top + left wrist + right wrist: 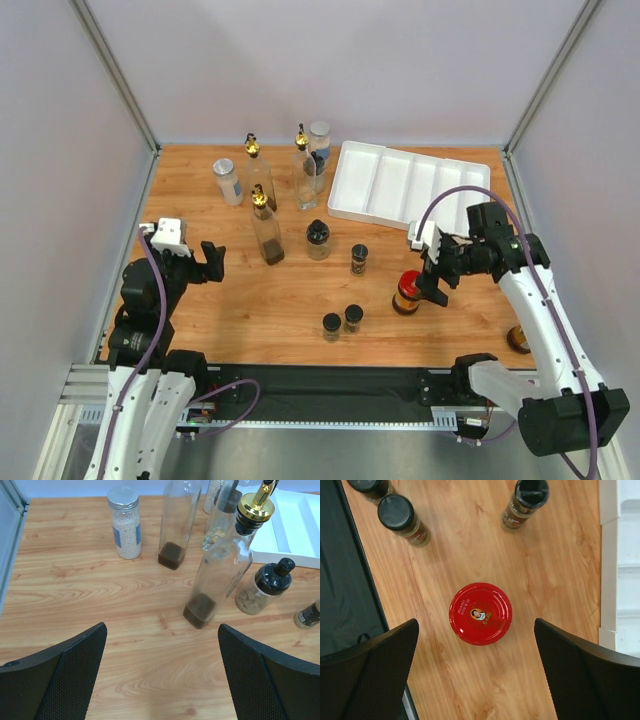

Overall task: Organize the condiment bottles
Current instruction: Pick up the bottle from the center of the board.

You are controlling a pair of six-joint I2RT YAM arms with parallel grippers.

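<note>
Wooden bench (280,300): orange-brown grain, with every bottle and jar standing upright on it.
Left tool (211,261): released, its black fingers spread wide with nothing between them. It hangs over bare wood at the left and points toward the nearest tall bottle.
Right tool (436,284): also released, fingers splayed above and short of the red-lidded dark jar (480,613), not yet around it.
Tall clear gold-spouted glass bottles: three, one mid-bench (267,232) with a dark residue at the bottom and two farther back (262,180) (305,172).
Silver-lidded clear jars: one at the back left (227,182), filled with pale grains, the other (319,148) just beside the tray's left end.
Small black-capped spice jars: a pair (342,322) near the front edge, and a single one (359,259) between that pair and the tray.
Round black-stoppered jar (318,240): just right of the mid-bench bottle.
White divided tray (372,185): back right, set at an angle.
Amber jar (518,340): front right, mostly hidden by the right arm, so I cannot tell its lid colour.
</note>
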